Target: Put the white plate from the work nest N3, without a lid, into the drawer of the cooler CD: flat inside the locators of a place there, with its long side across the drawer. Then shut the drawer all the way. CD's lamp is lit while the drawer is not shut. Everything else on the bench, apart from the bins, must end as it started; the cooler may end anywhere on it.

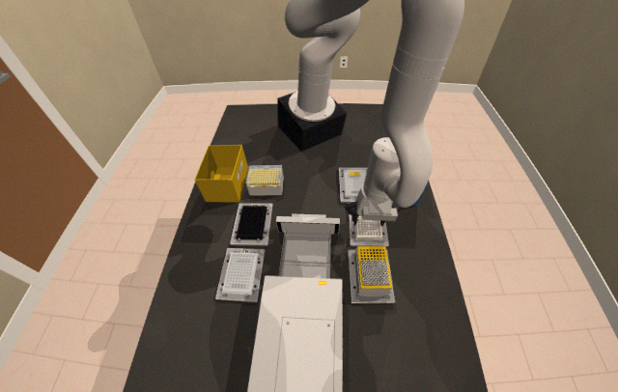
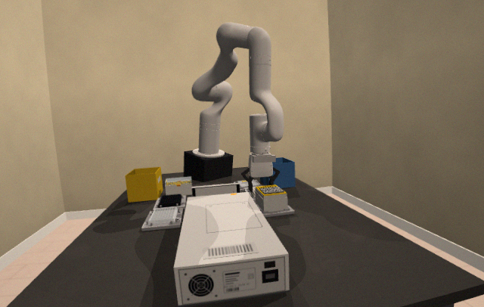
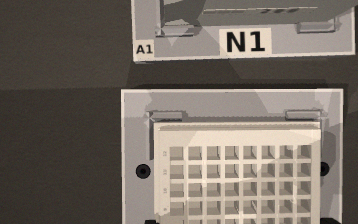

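Note:
A white well plate (image 1: 368, 228), without a lid, sits in a grey work nest (image 1: 369, 233) on the right side of the bench. In the wrist view the plate (image 3: 237, 172) lies just below the nest labelled N1 (image 3: 245, 41). My gripper (image 2: 261, 179) is down over this plate, with its fingers shut on the plate's sides. The plate still rests in its nest. The cooler CD (image 1: 301, 330) stands at the front middle. Its drawer (image 1: 307, 248) is pulled out towards the arm's base and looks empty. Its orange lamp (image 1: 322, 282) is lit.
A yellow-framed tip box (image 1: 374, 266) stands right in front of the plate. Nest N1 (image 1: 352, 183) holds this tip box. A black plate (image 1: 252, 222), another white plate (image 1: 239, 272), a tip box (image 1: 265, 179) and a yellow bin (image 1: 221, 173) are on the left. A blue bin (image 2: 280, 172) stands behind the gripper.

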Controlling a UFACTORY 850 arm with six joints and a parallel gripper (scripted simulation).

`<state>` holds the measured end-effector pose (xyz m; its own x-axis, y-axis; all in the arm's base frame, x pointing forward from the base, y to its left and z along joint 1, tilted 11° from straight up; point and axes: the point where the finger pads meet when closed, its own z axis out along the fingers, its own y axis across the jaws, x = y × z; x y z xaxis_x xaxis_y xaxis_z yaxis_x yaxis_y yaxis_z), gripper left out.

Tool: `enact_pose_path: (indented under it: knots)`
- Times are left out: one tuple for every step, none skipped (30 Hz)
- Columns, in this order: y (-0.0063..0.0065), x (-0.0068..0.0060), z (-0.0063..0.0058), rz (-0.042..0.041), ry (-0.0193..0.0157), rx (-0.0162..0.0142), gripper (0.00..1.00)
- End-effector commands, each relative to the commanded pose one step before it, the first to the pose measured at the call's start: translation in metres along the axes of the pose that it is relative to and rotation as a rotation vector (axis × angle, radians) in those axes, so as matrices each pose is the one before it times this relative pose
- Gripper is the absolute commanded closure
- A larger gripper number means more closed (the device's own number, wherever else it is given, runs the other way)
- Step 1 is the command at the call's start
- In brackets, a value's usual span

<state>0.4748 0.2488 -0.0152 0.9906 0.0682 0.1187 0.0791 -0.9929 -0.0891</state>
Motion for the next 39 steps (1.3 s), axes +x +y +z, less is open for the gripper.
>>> enact_pose_path:
  knots:
    - [-0.00018,0.00043,-0.00027,-0.00079,0.03355,0.01846,1.00]
    - [0.00000,0.00000,0.00000,0.00000,0.00000,0.00000,1.00]
    - [0.00000,0.00000,0.00000,0.00000,0.00000,0.00000,1.00]
    - [0.00000,0.00001,-0.00001,0.00000,-0.00001,0.00000,1.00]
    - [0.00000,0.00000,0.00000,0.00000,0.00000,0.00000,1.00]
    - [0.00000,0.00000,0.00000,0.00000,0.00000,0.00000,1.00]
    - [0.00000,0.00000,0.00000,0.00000,0.00000,0.00000,1.00]
    - [0.00000,0.00000,0.00000,0.00000,0.00000,0.00000,1.00]
    - [0.00000,0.00000,0.00000,0.00000,0.00000,0.00000,1.00]
    - [0.00000,0.00000,0.00000,0.00000,0.00000,0.00000,1.00]
    - [0.00000,0.00001,-0.00001,0.00000,-0.00001,0.00000,1.00]
    - [0.00000,0.00000,0.00000,0.00000,0.00000,0.00000,1.00]
    - [0.00000,0.00000,0.00000,0.00000,0.00000,0.00000,1.00]
    - [0.00000,0.00000,0.00000,0.00000,0.00000,0.00000,1.00]
    - [0.00000,0.00000,0.00000,0.00000,0.00000,0.00000,1.00]
    - [0.00000,0.00000,0.00000,0.00000,0.00000,0.00000,1.00]
    - [0.00000,0.00000,0.00000,0.00000,0.00000,0.00000,1.00]
    - [0.00000,0.00001,-0.00001,0.00000,-0.00001,0.00000,1.00]
    - [0.00000,0.00000,-0.00066,0.00000,0.00001,0.00000,1.00]
    - [0.00000,0.00000,-0.00066,0.00000,0.00001,0.00000,1.00]
    - [0.00000,0.00001,-0.00067,0.00000,-0.00001,0.00000,1.00]
    - [0.00000,0.00000,-0.00066,0.00000,0.00001,0.00000,1.00]
    - [0.00000,0.00001,-0.00067,0.00000,-0.00001,0.00000,1.00]
    - [0.00000,0.00000,-0.00066,0.00000,0.00001,0.00000,1.00]
    - [0.00000,0.00000,-0.00066,0.00000,0.00001,0.00000,1.00]
    - [0.00000,0.00001,-0.00067,0.00000,-0.00001,0.00000,1.00]
    - [0.00000,0.00000,-0.00066,0.00000,0.00001,0.00000,1.00]
    - [0.00000,0.00000,-0.00066,0.00000,0.00000,0.00000,1.00]
    - [0.00000,0.00001,-0.00067,0.00000,-0.00001,0.00000,1.00]
    - [0.00000,0.00000,-0.00066,0.00000,0.00000,0.00000,1.00]
    - [0.00000,0.00000,-0.00067,0.00000,0.00000,0.00000,1.00]
    - [0.00000,0.00001,-0.00067,0.00000,-0.00001,0.00000,1.00]
    - [0.00000,0.00000,0.00000,0.00000,0.00000,0.00000,1.00]
    - [0.00000,0.00000,0.00000,0.00000,0.00000,0.00000,1.00]
    - [0.00000,-0.00001,-0.00066,0.00000,0.00001,0.00000,1.00]
    - [0.00000,0.00000,-0.00067,0.00000,0.00000,0.00000,1.00]
    - [0.00000,0.00001,-0.00067,0.00000,0.00000,0.00000,1.00]
    - [0.00000,0.00000,-0.00067,0.00000,0.00000,0.00000,1.00]
    - [0.00000,0.00000,-0.00067,0.00000,0.00000,0.00000,1.00]
